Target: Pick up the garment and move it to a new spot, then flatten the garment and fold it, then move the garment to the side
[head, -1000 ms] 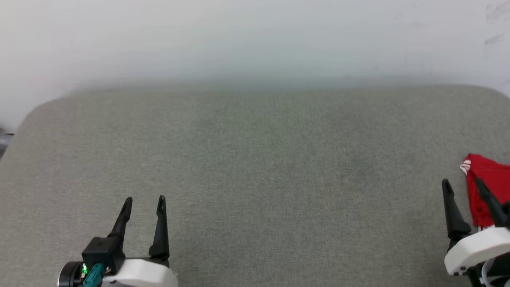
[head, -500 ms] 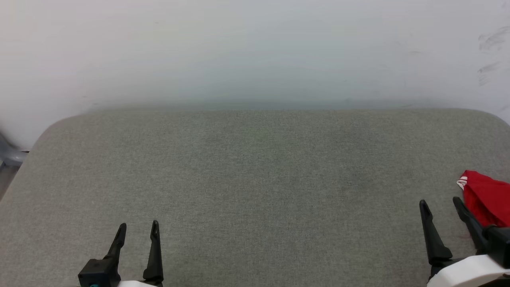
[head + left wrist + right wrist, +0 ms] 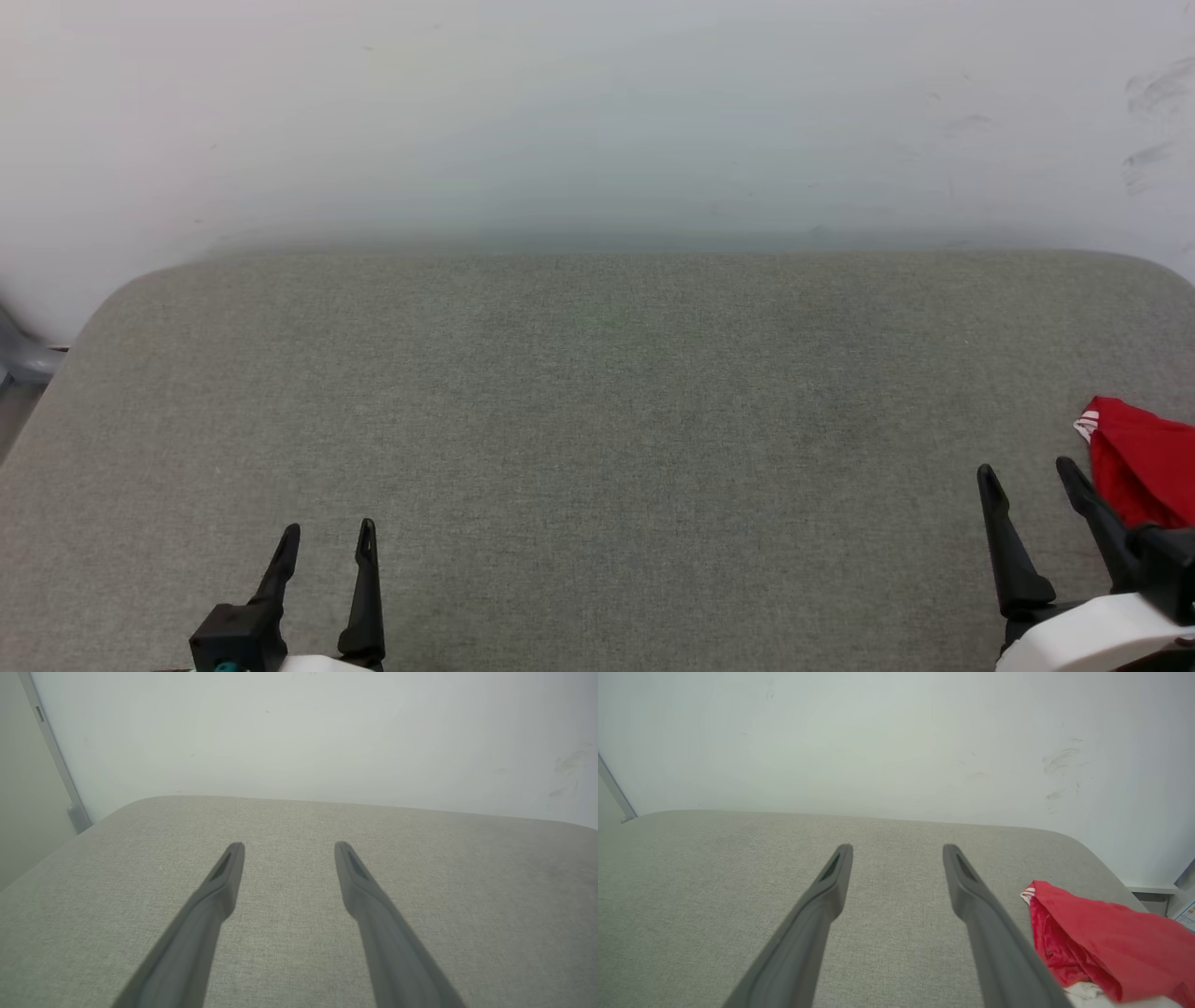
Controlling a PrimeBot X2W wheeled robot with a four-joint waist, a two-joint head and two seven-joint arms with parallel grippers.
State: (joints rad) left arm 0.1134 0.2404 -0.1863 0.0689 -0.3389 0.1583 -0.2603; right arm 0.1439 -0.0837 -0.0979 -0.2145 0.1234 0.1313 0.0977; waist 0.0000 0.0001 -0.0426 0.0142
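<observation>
garment (image 3: pixel 1144 462) lay bunched lower right | left gripper (image 3: pixel 329 527), right gripper (image 3: pixel 1025 469) spread, empty | best seemed to leave the garment where it lay

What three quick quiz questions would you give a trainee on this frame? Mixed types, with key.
1. True or false: the right gripper is shut on the garment.
2. Multiple choice: on the grey padded surface, the garment lies at A) the far left corner, B) the centre, C) the right edge.
3. Short answer: what is held between the fingers of the left gripper?
Key: 1 false, it is open and beside the garment; 2 C; 3 nothing, it is open and empty.
</observation>
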